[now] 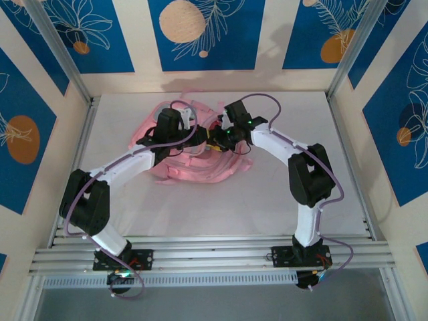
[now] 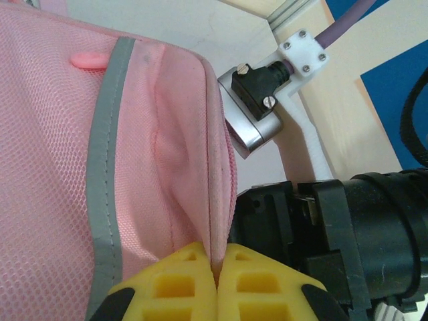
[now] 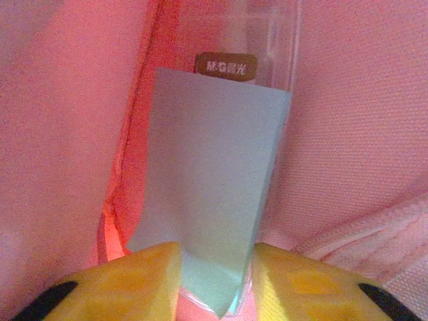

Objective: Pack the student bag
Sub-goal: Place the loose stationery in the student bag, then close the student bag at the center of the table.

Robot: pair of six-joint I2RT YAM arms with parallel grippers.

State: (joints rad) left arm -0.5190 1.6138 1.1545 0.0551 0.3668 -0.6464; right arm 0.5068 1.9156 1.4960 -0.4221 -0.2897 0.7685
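Two risks stand out. The student bag lies slumped on the table with both arms reaching into it. The left gripper is clenched on a thin fold at the rim of the bag's opening. If that fold slips free, I judge the mouth would sag shut. Inside the bag's opening, the right gripper is part open around a pale blue pad in a clear sleeve. The slick sleeve could slide out, or a corner could snag the bag's lining.
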